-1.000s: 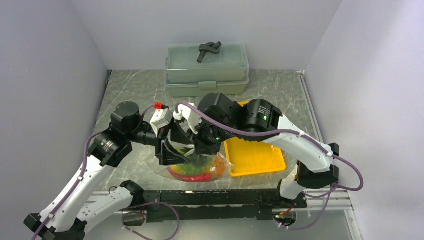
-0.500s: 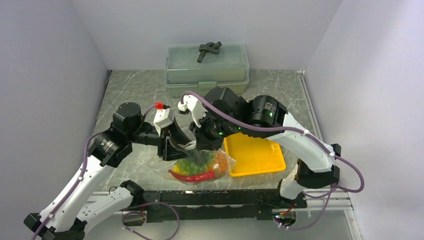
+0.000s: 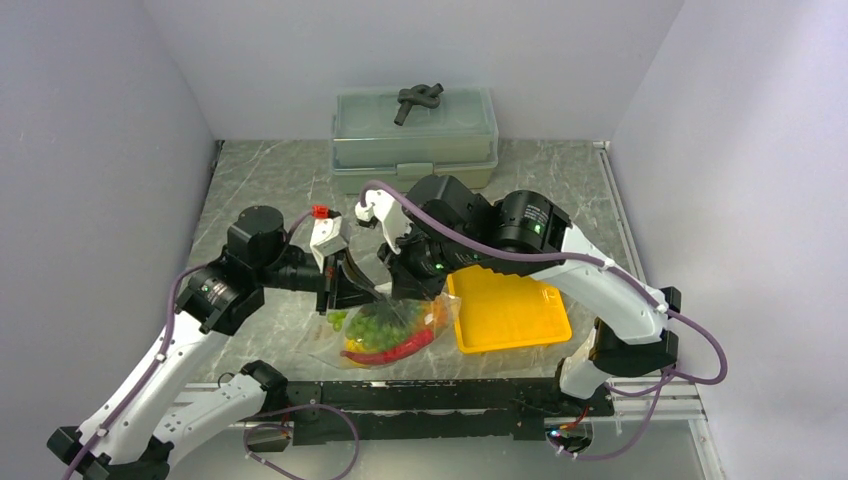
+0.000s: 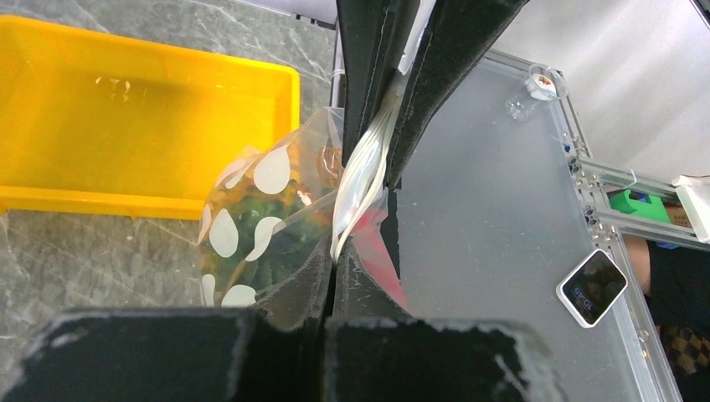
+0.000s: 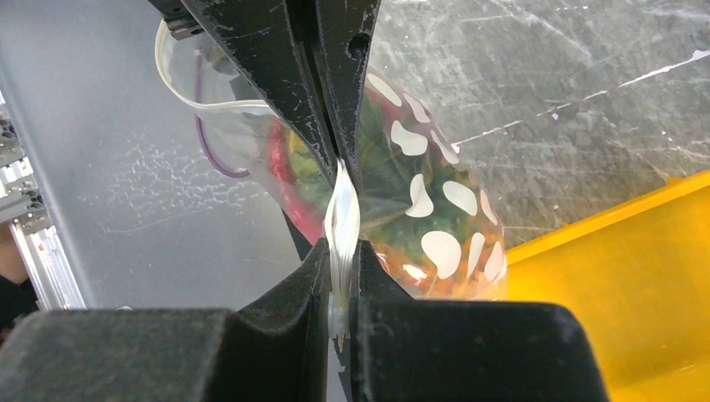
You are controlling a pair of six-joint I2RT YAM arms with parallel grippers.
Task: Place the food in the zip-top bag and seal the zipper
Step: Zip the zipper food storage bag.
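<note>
The zip-top bag (image 3: pixel 385 330) hangs between my two grippers near the table's front edge. It holds the food: green grapes (image 3: pixel 375 322), a red chili (image 3: pixel 395 350) and an orange piece (image 3: pixel 432 315). My left gripper (image 3: pixel 350 290) (image 4: pixel 339 264) is shut on the whitish zipper (image 4: pixel 360 180), with the strip flattened between its pads. Opposite it, my right gripper (image 3: pixel 405 285) (image 5: pixel 342 251) is shut on the same zipper (image 5: pixel 342 222). The two pairs of fingers face each other, a short length of strip apart. The bag (image 5: pixel 419 209) bulges below the strip.
A yellow tray (image 3: pixel 510 310) (image 4: pixel 126 109) lies just right of the bag. A grey-green lidded box (image 3: pixel 415 140) stands at the back wall with a dark object (image 3: pixel 418 99) on its lid. The table's metal front rail (image 3: pixel 450 395) runs just under the bag.
My left gripper has closed onto the zipper strip. The bag's top has hardly moved. The right gripper stayed pinched on the strip after shifting back a little.
</note>
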